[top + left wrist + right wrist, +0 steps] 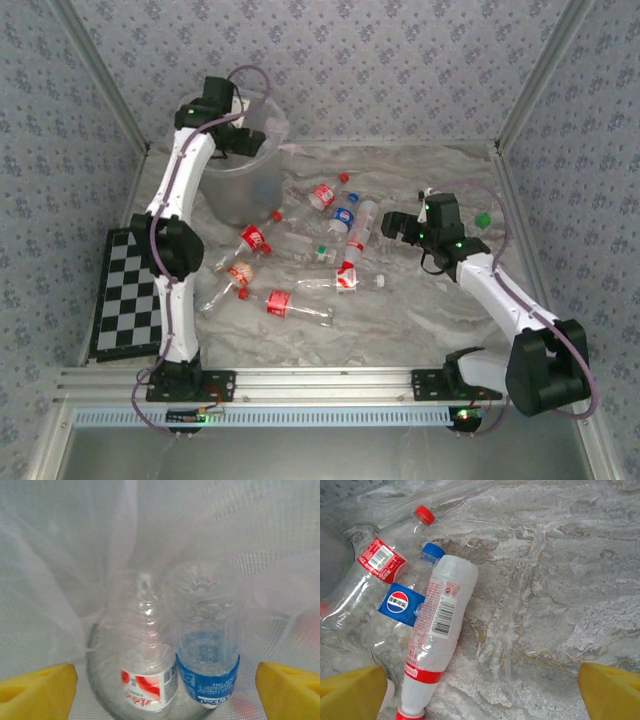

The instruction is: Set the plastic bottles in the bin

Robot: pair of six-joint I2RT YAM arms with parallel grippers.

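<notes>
While the left gripper is held over the bin at the far left of the table, its yellow fingers are spread wide with nothing between them. Inside the bin, a red-labelled bottle and a blue-labelled bottle are seen side by side, touching. The right gripper is held above the table's middle right, its own tips likewise apart and empty, near a white bottle, a blue-capped Pepsi bottle and a red-capped bottle. More bottles are scattered between the arms.
</notes>
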